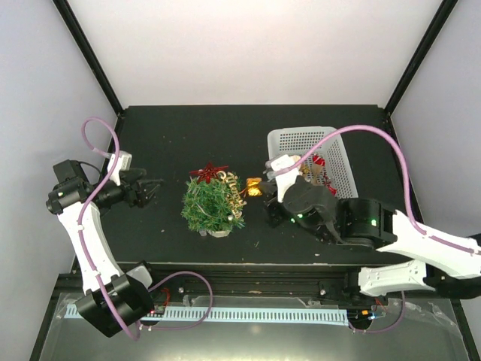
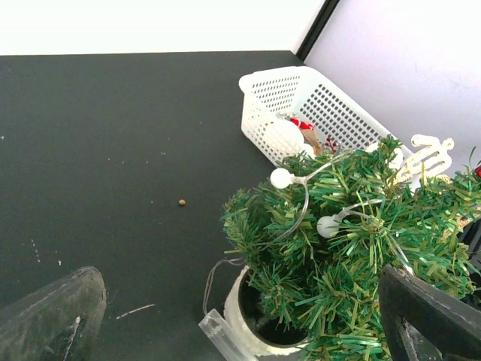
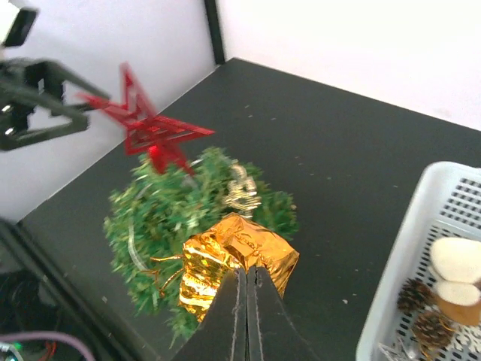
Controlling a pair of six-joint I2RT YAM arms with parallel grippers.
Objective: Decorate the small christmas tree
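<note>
Small christmas tree (image 1: 213, 204), bushy, green and artificial, with a pale round base (image 2: 239, 320), stands near the middle of the black table top (image 1: 180, 135) in the top view. It is closer to the near edge than to the far one. Above and to the left of it in that frame the table is bare up to the far edge and the white walls. On its left side a free strip of table lies between the branches and the left claw (image 1: 152, 188). This claw hovers with its two fingers spread wide and holds nothing. In the left wrist view the small christmas tree fills the lower right of the frame, between those fingers.

On the tree sit a red plastic star (image 1: 209, 172) at the top, a string of white beads (image 2: 282, 178) and a gold script ornament (image 1: 234, 192). Its letters are too small to read.

The right claw (image 1: 264, 188) reaches in from the right, with its fingers pressed together on the near edge of a shiny gold foil gift box (image 3: 237, 259). The box hangs just beside the right side of the tree; whether it touches the branches I cannot tell.

Behind this arm, at the upper right of the top view, a white plastic mesh basket (image 1: 301, 133) stands near the right edge of the table, apart from the tree. It holds brown pine cones (image 3: 430, 329), pale round pieces (image 3: 455, 259) and something red (image 1: 320, 160).
</note>
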